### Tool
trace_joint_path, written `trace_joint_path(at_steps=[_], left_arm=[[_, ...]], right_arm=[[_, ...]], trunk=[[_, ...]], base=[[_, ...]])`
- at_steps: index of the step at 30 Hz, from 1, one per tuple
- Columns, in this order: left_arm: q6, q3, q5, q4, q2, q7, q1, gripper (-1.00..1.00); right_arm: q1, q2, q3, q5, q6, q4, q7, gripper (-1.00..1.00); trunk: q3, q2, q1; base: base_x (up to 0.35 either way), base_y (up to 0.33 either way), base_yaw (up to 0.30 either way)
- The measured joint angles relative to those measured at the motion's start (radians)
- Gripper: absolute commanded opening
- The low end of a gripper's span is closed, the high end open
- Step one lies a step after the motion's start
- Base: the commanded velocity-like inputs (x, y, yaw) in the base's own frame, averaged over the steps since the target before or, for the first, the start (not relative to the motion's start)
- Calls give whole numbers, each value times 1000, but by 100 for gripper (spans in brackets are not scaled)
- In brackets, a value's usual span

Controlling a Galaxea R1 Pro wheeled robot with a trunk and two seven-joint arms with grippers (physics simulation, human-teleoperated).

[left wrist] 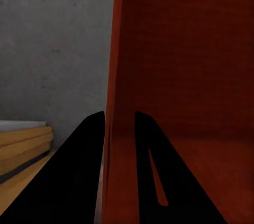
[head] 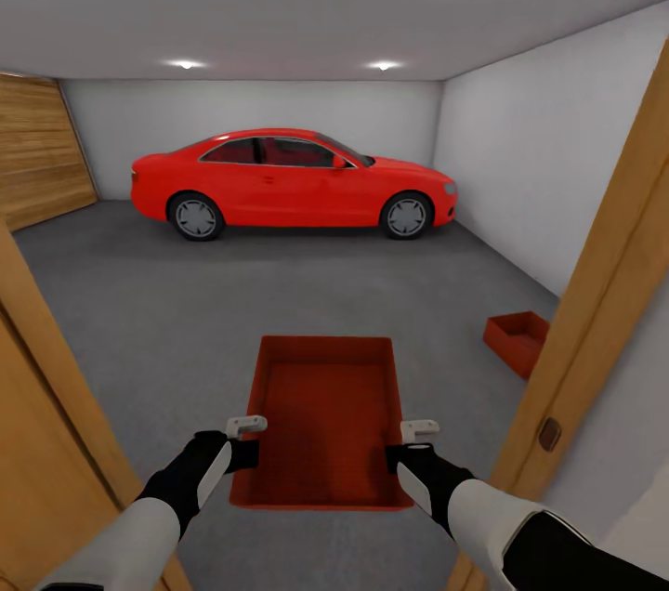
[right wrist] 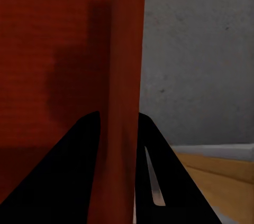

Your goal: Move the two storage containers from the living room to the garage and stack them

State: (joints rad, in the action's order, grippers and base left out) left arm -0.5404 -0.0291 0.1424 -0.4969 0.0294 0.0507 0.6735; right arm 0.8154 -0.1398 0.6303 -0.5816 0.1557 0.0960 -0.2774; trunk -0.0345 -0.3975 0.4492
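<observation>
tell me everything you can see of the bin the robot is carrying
The orange-red rectangular open-topped storage bin looks like plain plastic, with low walls, a flat faintly ribbed bottom and nothing inside. It is held level above the dark grey concrete floor, long axis pointing ahead. The left tool pinches its left wall, the right tool its right wall.

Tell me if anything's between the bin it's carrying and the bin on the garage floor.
Nothing visible on the floor between the held bin and the other bin ahead to the right. The right door jamb stands close beside that path and overlaps the other bin's edge in the head view, so it may need clearance.
</observation>
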Motion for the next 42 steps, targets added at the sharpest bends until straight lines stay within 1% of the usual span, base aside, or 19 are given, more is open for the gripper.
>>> trace_joint_path(at_steps=[9, 20, 26, 31, 42], left_arm=[[0, -1, 1, -1, 0, 1, 0, -100], [0, -1, 1, -2, 1, 1, 0, -100], [0, 1, -2, 3, 1, -1, 0, -100], [10, 1, -1, 8, 0, -4, 0, -100], [12, 2, -1, 8, 1, -5, 0, -100]], right_arm=[[0, 1, 0, 1, 0, 1, 1, -100], [0, 1, -3, 3, 0, 1, 1, -100], [0, 1, 9, -10, 0, -1, 1, -100], [0, 1, -1, 7, 0, 1, 1, -100], [0, 1, -2, 9, 0, 1, 0, -100]], trunk=[[0, 0, 0], [0, 0, 0], [0, 0, 0], [0, 0, 0], [0, 0, 0]], base=[[10, 1, 93], [18, 0, 9], [295, 0, 0], [321, 0, 0], [322, 0, 0]])
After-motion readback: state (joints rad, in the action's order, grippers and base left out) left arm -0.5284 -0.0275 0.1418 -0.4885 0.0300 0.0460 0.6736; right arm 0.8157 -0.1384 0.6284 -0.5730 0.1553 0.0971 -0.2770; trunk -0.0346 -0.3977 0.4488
